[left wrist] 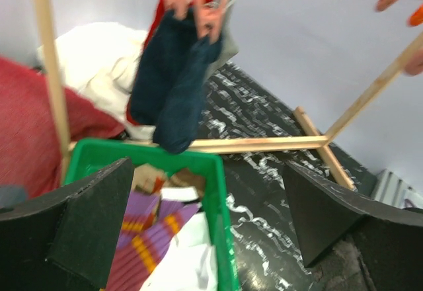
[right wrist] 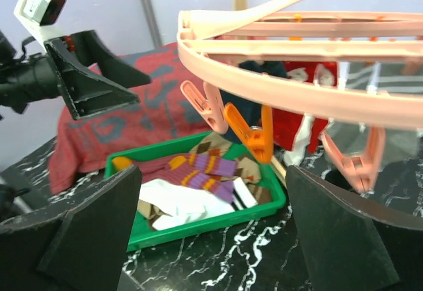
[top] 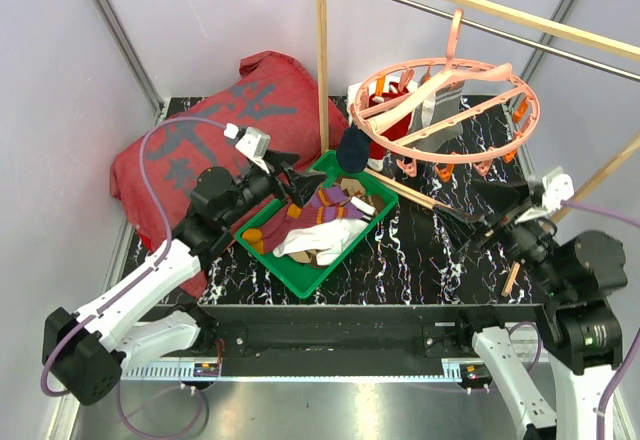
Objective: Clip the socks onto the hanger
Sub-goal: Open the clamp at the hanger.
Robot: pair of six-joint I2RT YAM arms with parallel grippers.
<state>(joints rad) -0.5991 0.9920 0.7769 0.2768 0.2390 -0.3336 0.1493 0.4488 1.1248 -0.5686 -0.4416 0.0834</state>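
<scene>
The salmon-pink ring hanger [top: 445,110] hangs from the rail at the upper right; it also shows in the right wrist view [right wrist: 291,73]. A dark navy sock [left wrist: 173,83] hangs from one of its clips [left wrist: 198,6], and red, white and grey socks [top: 400,115] hang beside it. More socks lie in the green tray: a purple-orange striped one [top: 325,207], a white one [top: 318,240] and brown argyle ones [right wrist: 228,147]. My left gripper [top: 292,182] is open and empty above the tray's far left side. My right gripper [top: 475,210] is open and empty under the hanger.
The green tray [top: 262,257] sits on the black marbled table [top: 410,260]. A big red cloth [top: 200,130] lies behind the left arm. The wooden and metal rail frame [top: 322,70] stands around the hanger, with base bars [left wrist: 264,144] lying on the table.
</scene>
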